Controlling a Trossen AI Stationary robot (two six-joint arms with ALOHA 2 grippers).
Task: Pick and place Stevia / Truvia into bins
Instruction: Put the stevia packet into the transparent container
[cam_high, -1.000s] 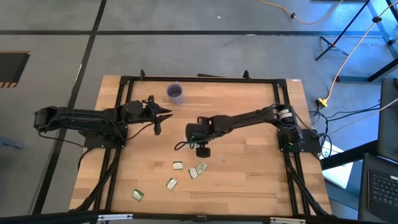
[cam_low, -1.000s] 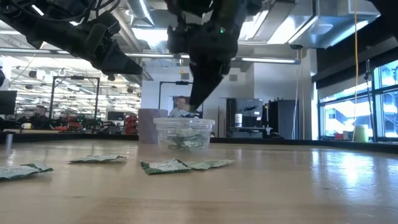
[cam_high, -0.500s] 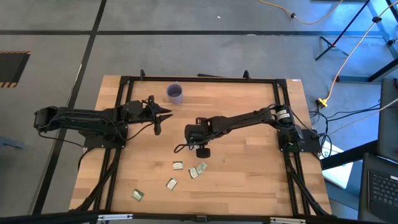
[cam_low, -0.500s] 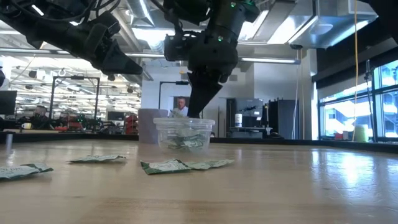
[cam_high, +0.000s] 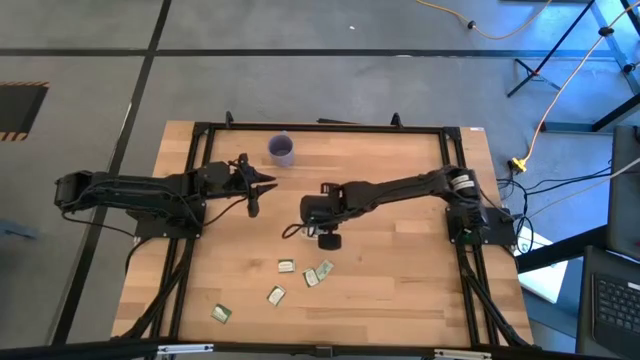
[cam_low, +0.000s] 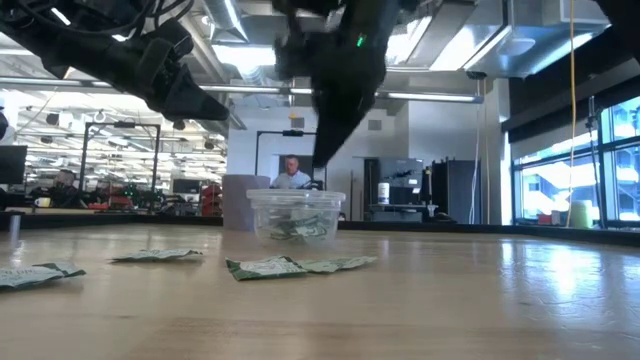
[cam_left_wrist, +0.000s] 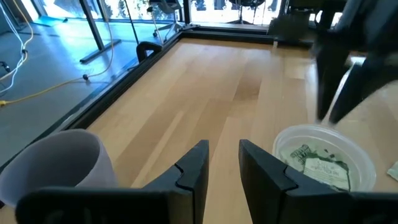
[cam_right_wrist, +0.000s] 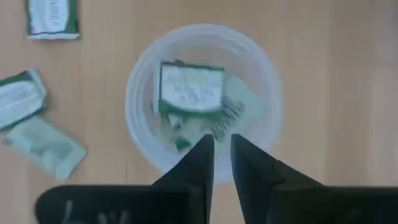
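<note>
The right gripper (cam_right_wrist: 222, 155) hangs directly above the clear cup (cam_right_wrist: 202, 102), its two dark fingers drawn close with only a narrow slit between them and nothing held there. In the cup lie several green-and-white sachets (cam_right_wrist: 191, 87), one flat on top with its printed face up. Seen from table height, the right arm's fingers point down at the cup's rim (cam_low: 296, 196) without touching it.

Beside the cup, on the side toward the table's near edge, more sachets (cam_high: 318, 272) lie loose on the wooden table (cam_high: 400, 290): two overlapping near the cup, one just beside them, and two farther off toward the left near corner. The purple cup (cam_high: 282, 149) stands well apart from the clear cup, toward the far edge. The left gripper (cam_high: 252, 183) waits over the table on the clear cup's left side, fingers slightly apart and empty.

The sachets look light, thin and limp, likely to slide on the smooth wood rather than lift cleanly. A pinch across the short width near a sachet's middle, fingers pressed down to the board, seems the surest hold; the overlapping pair risks coming up together, so the lone sachet beside them looks the easier next pick.
</note>
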